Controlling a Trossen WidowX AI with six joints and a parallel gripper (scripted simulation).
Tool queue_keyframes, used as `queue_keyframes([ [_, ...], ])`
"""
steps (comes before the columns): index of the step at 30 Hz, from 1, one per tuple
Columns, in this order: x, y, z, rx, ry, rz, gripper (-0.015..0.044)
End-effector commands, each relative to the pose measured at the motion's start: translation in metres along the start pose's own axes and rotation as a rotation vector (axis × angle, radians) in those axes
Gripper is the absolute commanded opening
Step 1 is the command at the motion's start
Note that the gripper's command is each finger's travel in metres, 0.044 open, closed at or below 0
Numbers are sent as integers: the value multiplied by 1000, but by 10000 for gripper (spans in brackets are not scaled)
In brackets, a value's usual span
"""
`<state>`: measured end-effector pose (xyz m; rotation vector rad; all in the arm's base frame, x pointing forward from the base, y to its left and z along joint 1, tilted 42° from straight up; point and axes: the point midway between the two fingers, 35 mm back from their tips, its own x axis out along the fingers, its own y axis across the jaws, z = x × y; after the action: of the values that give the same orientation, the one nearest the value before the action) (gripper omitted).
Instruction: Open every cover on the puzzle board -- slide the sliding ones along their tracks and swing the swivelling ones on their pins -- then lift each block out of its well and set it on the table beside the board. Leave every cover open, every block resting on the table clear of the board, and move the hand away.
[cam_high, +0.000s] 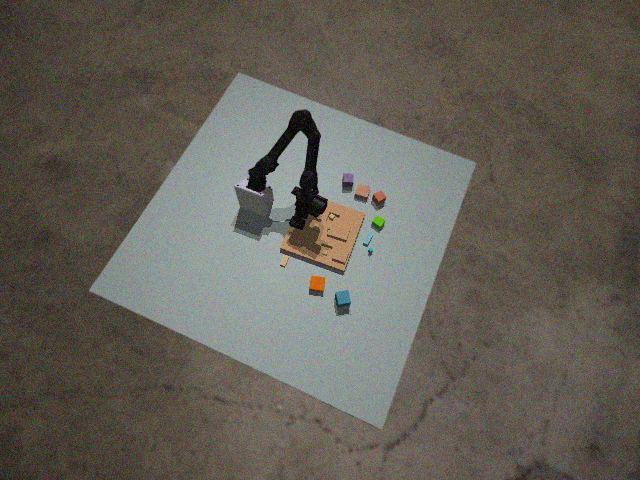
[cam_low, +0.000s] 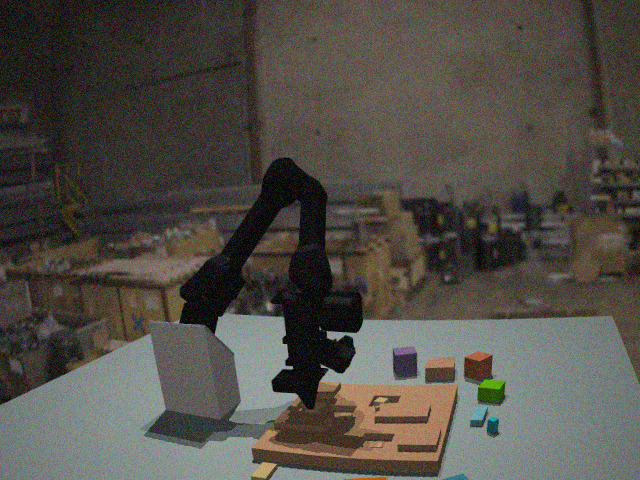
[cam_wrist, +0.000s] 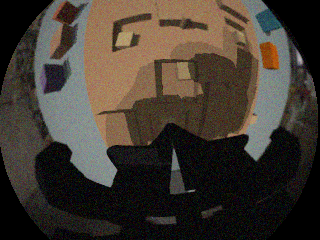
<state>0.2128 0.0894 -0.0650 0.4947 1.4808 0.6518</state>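
The wooden puzzle board (cam_high: 355, 219) (cam_low: 439, 400) (cam_wrist: 100, 30) lies on the table, partly in the arm's shadow. Three wells show pale pieces: one (cam_high: 332, 216) (cam_low: 381, 400) (cam_wrist: 124, 38), another (cam_high: 325, 252) (cam_low: 373, 444) (cam_wrist: 239, 37), and a shadowed one (cam_low: 343, 414) (cam_wrist: 184, 70). Raised wooden covers, one (cam_high: 338, 234) (cam_low: 402, 412) and another (cam_low: 418, 441), sit beside wells; a further cover (cam_low: 329, 389) is by the gripper. A pale bar (cam_high: 284, 260) (cam_low: 264, 470) lies on the table beside the board. My gripper (cam_high: 296, 225) (cam_low: 310, 406) (cam_wrist: 170, 126) is shut and empty, low over the board's arm-side part. Shadow hides whether some covers are fully open.
Purple (cam_high: 347, 179) (cam_low: 404, 361), tan (cam_high: 362, 191) (cam_low: 439, 369), red (cam_high: 379, 196) (cam_low: 478, 365) and green (cam_high: 378, 222) (cam_low: 491, 391) blocks lie beside the board, with two small cyan pieces. Orange (cam_high: 317, 284) and blue (cam_high: 342, 298) cubes lie on another side. A grey pedestal (cam_high: 254, 200) (cam_low: 191, 372) stands near the arm.
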Motion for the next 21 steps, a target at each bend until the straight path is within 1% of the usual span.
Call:
queue_keyframes([
  [1,2,-1,-5,0,9,2,0],
  [21,2,-1,-6,-15,9,2,0],
])
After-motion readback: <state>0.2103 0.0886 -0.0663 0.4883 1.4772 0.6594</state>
